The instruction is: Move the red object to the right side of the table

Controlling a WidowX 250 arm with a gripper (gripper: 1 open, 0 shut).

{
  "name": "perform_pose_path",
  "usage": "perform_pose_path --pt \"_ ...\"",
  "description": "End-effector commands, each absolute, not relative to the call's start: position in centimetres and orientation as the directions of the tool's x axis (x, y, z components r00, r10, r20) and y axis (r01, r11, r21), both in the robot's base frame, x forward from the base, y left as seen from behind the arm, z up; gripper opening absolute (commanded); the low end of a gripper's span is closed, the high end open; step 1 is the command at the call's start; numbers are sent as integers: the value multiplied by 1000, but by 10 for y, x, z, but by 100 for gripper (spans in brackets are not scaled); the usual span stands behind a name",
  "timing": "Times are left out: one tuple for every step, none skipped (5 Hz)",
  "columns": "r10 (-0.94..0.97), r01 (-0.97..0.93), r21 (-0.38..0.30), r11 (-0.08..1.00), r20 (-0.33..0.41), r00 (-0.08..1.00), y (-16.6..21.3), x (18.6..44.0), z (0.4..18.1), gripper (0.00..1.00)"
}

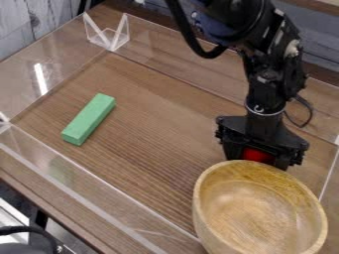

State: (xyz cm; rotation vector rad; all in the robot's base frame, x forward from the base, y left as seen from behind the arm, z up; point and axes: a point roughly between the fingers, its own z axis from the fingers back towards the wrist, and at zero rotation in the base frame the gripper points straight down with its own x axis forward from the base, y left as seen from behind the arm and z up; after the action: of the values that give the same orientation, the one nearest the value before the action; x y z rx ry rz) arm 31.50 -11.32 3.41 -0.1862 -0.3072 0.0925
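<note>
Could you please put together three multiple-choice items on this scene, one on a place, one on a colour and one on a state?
1. Where does the red object sit?
A. inside the bowl
B. between the hand's fingers, beside the bowl
C. next to the green block

2. What colour is the flat block?
A. green
B. blue
C. yellow

3. How is the hand?
A. shut tight
B. open
C. out of view

Key: 1 B, red shows between the fingers just behind the bowl. 2 A, it is plainly green. 3 B, the fingers stand wide apart.
</note>
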Motion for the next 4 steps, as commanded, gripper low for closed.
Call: perform_pose_path --pt "131 -59 -213 975 342 930 -111 324 58 100" --pt "136 -67 -209 976 336 932 -110 325 60 100" --pt "141 -75 -205 976 330 933 -108 325 62 100" --pt "147 -84 -201 976 325 934 -106 328 59 0"
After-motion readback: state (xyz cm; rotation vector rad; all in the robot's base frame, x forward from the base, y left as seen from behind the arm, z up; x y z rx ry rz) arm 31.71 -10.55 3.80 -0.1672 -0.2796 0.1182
